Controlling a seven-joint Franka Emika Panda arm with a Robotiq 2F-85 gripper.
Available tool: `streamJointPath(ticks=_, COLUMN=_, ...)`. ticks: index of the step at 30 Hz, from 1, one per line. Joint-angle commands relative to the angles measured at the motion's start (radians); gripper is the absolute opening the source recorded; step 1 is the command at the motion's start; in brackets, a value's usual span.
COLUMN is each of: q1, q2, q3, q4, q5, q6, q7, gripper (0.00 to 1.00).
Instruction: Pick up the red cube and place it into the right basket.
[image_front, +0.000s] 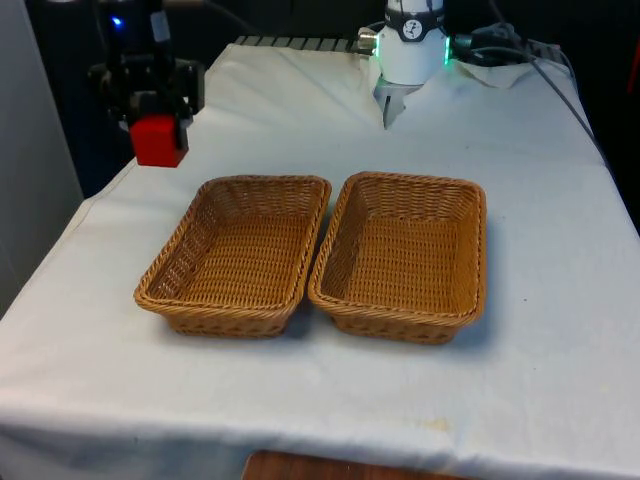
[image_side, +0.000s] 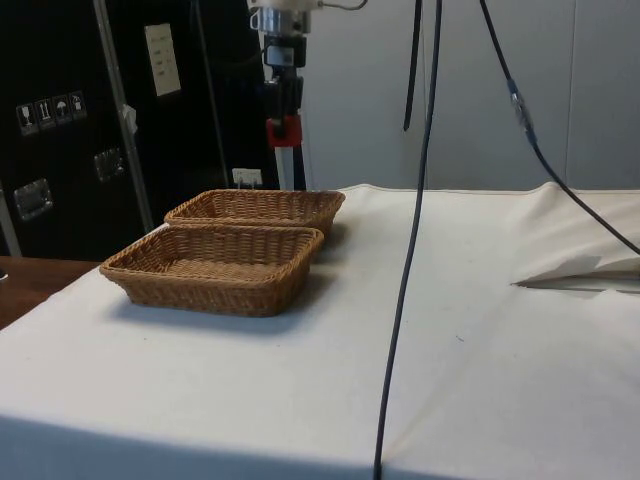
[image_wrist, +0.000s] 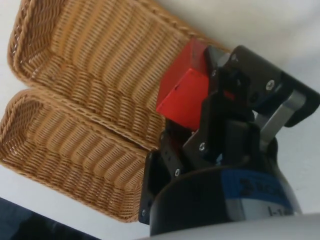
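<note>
A: Front view first: we've got the red cube (image_front: 159, 140) clamped in the gripper (image_front: 158, 128), hanging in the air up at about 10 o'clock from the two wicker baskets. The left basket (image_front: 236, 255) and the right basket (image_front: 402, 256) sit side by side on the white cloth (image_front: 300, 400), touching along their long rims, both with nothing in them.

B: Side view agrees. We see the gripper (image_side: 283, 120) well above the table with the cube (image_side: 282, 131) pinched between the fingers, past the far basket (image_side: 257, 210).

A: And in the wrist view the fingers (image_wrist: 220, 80) are closed on the cube (image_wrist: 182, 92), both baskets below.

B: So we'd say the pick is done, the carry isn't. What's left is crossing over to the left basket and letting go.
</note>
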Motion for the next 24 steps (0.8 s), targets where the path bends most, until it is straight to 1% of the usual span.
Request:
streamJointPath(ticks=1, q1=0.016, q2=-0.001, q3=-0.005, q4=-0.008, q5=-0.002, q6=0.008, q7=0.01, gripper=0.03)
streamJointPath(ticks=2, q1=0.016, q2=-0.001, q3=-0.005, q4=-0.008, q5=-0.002, q6=0.008, q7=0.01, gripper=0.03)
streamJointPath(ticks=3, q1=0.025, q2=-0.001, q3=-0.005, q4=-0.009, q5=-0.002, q6=0.008, q7=0.019, gripper=0.03)
streamJointPath(ticks=5, q1=0.035, q2=-0.002, q3=-0.005, q4=-0.01, q5=-0.001, q6=0.008, q7=0.029, gripper=0.03)
streamJointPath(ticks=6, q1=0.021, q2=0.0, q3=0.001, q4=0.0, q5=0.0, q6=-0.001, q7=0.024, gripper=0.03)
streamJointPath(ticks=7, q1=0.04, q2=-0.002, q3=-0.005, q4=-0.011, q5=-0.001, q6=0.008, q7=0.033, gripper=0.03)
streamJointPath(ticks=9, q1=0.048, q2=-0.002, q3=-0.004, q4=-0.013, q5=-0.001, q6=0.008, q7=0.041, gripper=0.03)
streamJointPath(ticks=10, q1=0.057, q2=-0.002, q3=-0.003, q4=-0.015, q5=0.0, q6=0.009, q7=0.049, gripper=0.03)
streamJointPath(ticks=13, q1=0.071, q2=-0.002, q3=-0.001, q4=-0.019, q5=0.001, q6=0.01, q7=0.061, gripper=0.03)
streamJointPath(ticks=15, q1=0.078, q2=-0.002, q3=0.001, q4=-0.022, q5=0.001, q6=0.011, q7=0.069, gripper=0.03)
streamJointPath(ticks=16, q1=0.066, q2=0.0, q3=0.008, q4=-0.009, q5=0.0, q6=-0.001, q7=0.067, gripper=0.03)
streamJointPath(ticks=17, q1=0.086, q2=-0.001, q3=0.006, q4=-0.023, q5=0.002, q6=0.013, q7=0.078, gripper=0.03)
streamJointPath(ticks=18, q1=0.089, q2=-0.001, q3=0.008, q4=-0.024, q5=0.002, q6=0.013, q7=0.082, gripper=0.03)
streamJointPath(ticks=19, q1=0.089, q2=-0.001, q3=0.008, q4=-0.024, q5=0.002, q6=0.013, q7=0.082, gripper=0.03)
streamJointPath(ticks=20, q1=0.095, q2=0.001, q3=0.013, q4=-0.025, q5=0.004, q6=0.015, q7=0.09, gripper=0.03)
streamJointPath(ticks=24, q1=0.102, q2=0.004, q3=0.028, q4=-0.028, q5=0.005, q6=0.021, q7=0.108, gripper=0.03)
